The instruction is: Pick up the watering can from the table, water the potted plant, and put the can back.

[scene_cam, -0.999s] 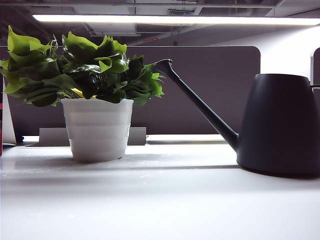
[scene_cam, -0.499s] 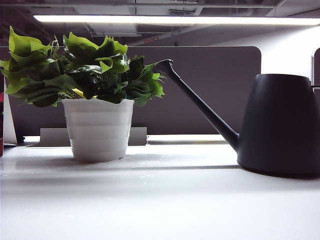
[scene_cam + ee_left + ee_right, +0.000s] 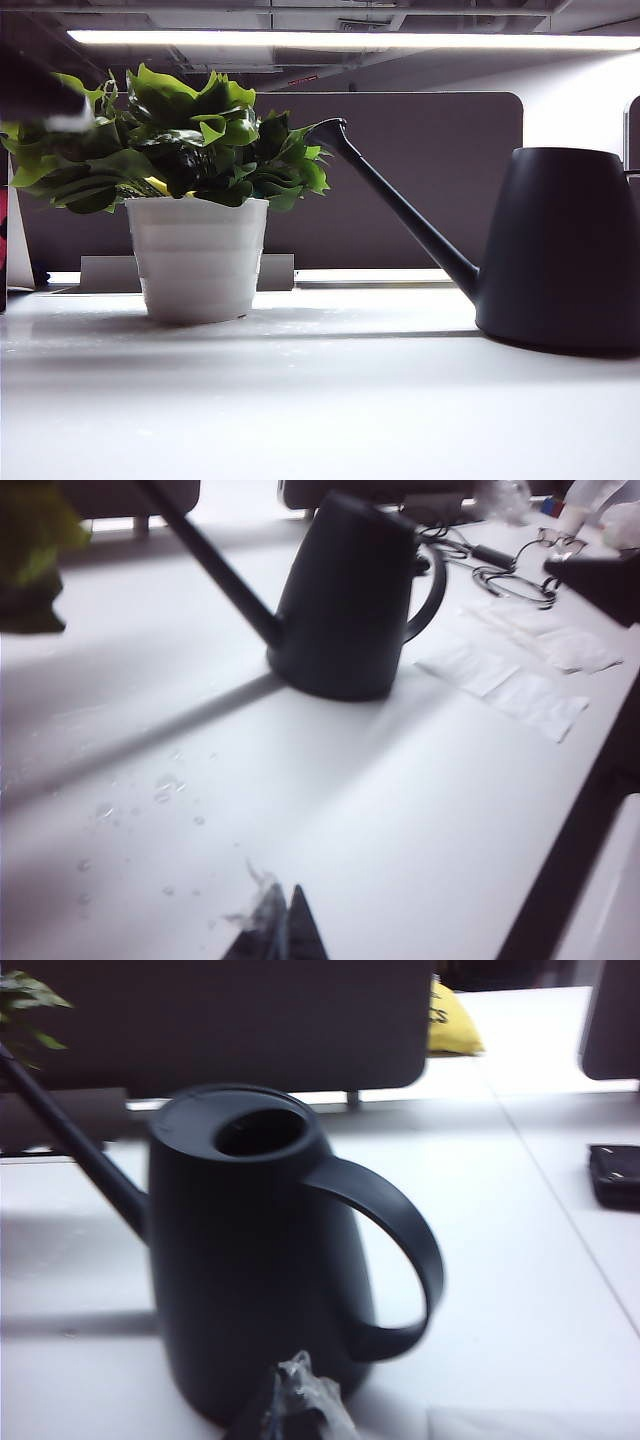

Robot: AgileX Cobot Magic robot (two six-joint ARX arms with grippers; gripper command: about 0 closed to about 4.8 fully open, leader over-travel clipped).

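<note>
Watering can (image 3: 560, 250) upright on tabletop (image 3: 300, 400), right of frame, spout toward potted plant (image 3: 195, 200) at left. Right hand (image 3: 295, 1405) closed, empty, just behind handle; left hand (image 3: 280, 930) closed, empty, lower centre. Open right hand first, then clamp handle loop squarely.

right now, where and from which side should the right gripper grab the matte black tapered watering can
Probably by the loop handle of the matte black tapered watering can, coming from the handle side, opposite the long spout. The body looks too wide, and the shut right gripper is already near the handle.
</note>
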